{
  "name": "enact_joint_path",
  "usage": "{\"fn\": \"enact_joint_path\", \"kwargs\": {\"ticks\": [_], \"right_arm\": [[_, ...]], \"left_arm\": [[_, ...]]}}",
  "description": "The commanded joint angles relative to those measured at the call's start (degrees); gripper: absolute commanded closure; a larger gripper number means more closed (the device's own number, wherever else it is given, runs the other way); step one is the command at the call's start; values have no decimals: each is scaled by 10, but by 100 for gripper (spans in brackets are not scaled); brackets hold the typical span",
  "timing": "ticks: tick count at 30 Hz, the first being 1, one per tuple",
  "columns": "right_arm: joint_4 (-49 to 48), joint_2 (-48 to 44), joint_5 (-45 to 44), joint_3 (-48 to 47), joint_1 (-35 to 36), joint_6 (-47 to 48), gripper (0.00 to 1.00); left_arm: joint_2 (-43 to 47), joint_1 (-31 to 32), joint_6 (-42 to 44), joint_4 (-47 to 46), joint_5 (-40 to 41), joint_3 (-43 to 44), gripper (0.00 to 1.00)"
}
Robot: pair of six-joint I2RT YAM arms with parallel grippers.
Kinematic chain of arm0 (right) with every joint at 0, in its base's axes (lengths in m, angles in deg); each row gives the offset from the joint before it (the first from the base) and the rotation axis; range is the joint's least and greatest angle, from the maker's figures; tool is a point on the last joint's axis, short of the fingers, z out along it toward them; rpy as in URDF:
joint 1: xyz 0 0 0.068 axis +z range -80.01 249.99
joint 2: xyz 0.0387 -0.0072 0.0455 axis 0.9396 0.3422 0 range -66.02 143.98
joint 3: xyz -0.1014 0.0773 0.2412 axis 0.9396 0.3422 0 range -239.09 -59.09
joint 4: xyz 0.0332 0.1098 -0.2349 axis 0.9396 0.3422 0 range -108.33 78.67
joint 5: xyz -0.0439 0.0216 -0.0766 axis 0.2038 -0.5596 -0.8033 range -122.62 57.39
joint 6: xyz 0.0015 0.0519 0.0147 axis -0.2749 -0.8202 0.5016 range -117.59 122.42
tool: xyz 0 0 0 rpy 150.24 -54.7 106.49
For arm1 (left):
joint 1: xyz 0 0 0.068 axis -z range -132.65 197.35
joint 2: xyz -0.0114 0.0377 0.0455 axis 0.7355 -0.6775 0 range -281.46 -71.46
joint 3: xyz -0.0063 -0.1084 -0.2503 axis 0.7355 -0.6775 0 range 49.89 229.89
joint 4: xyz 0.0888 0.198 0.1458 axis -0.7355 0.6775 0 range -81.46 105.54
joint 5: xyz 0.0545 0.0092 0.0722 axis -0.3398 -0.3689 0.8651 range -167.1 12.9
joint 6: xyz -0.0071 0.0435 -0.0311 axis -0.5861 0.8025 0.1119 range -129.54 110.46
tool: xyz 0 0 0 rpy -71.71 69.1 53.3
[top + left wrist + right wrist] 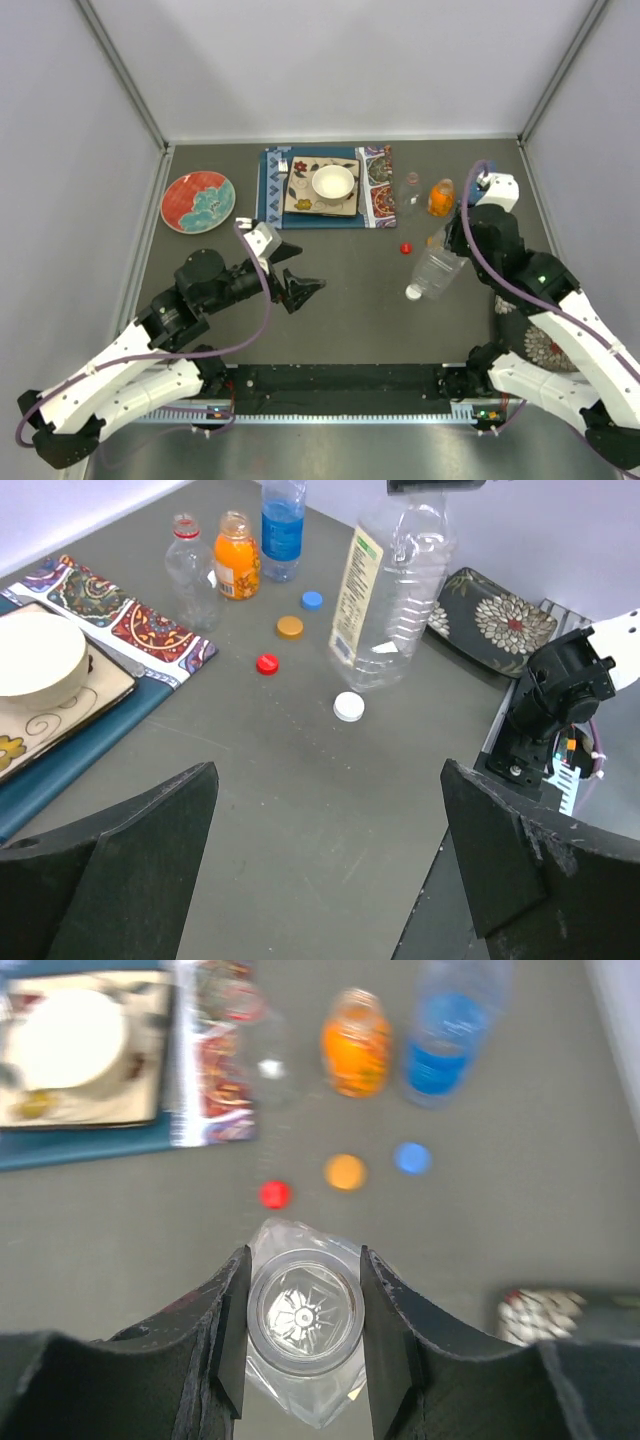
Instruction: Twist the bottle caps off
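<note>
My right gripper (305, 1300) is shut on the open neck of the wide clear bottle (300, 1400), which is held tilted with no cap; it shows in the top view (437, 270) and the left wrist view (395, 590). The white cap (349, 707) lies on the table beside its base. The red cap (267, 664), orange cap (290, 627) and blue cap (312, 600) lie loose behind it. The slim clear bottle (192, 570), orange bottle (237, 568) and blue bottle (283, 520) stand uncapped at the back. My left gripper (330, 870) is open and empty above bare table, left of the bottles.
A white bowl (333, 182) sits on a patterned square plate on blue mats at the back centre. A red plate (198, 200) lies at the back left. A dark floral plate (490, 615) lies at the right, under my right arm.
</note>
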Motion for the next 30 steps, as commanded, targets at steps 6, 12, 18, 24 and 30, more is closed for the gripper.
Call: {"fn": "enact_joint_path", "kwargs": {"ticks": [6,12,18,24,30], "right_arm": [[-60,-28,-157,125,-51,-33,100],[-95,-12,-176,162,-53,-46,100],[-103,-10,-160,177,-53,-42,94],[-102,-20,-132,186,-53,-36,65],[-98,-43,-96,192,-53,-36,53]], "left_arm": [[32,0,-2,1,28,-28,1],[39,-1,-8,3,23,-31,1],[47,-1,-8,4,26,-40,1],[37,0,-8,1,21,-36,1],[32,-1,-9,0,18,-35,1]]}}
